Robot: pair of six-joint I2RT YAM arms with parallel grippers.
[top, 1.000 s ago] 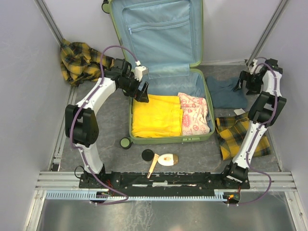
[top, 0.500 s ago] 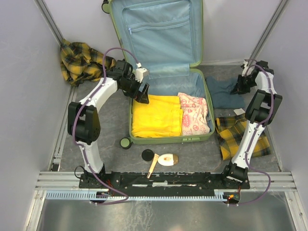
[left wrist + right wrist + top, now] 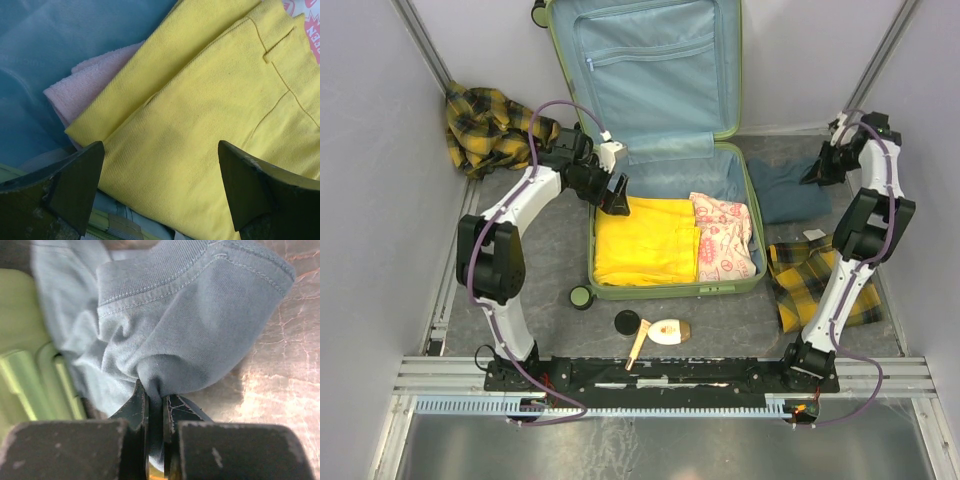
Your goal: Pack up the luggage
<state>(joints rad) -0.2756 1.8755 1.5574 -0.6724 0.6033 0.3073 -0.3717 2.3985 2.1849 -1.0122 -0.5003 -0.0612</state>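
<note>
- Pinching a fold of the blue-grey shirt (image 3: 785, 195), the right gripper (image 3: 817, 172) has its jaws nearly together on the cloth. The luggage (image 3: 665, 291) lies just to its left, its green shell edge beside the shirt.
- Left gripper (image 3: 613, 190) hangs with jaws spread wide and nothing between them, over the back left corner of the luggage base, above the yellow garment (image 3: 645, 240).
- Luggage lies open mid-table, lid propped against the back wall.
- Yellow garment and a pink printed cloth (image 3: 725, 235) fill the front of the base; a bare strip of blue lining shows behind them.
- Red print on the pink cloth may be letters, but it is too cropped to read.
</note>
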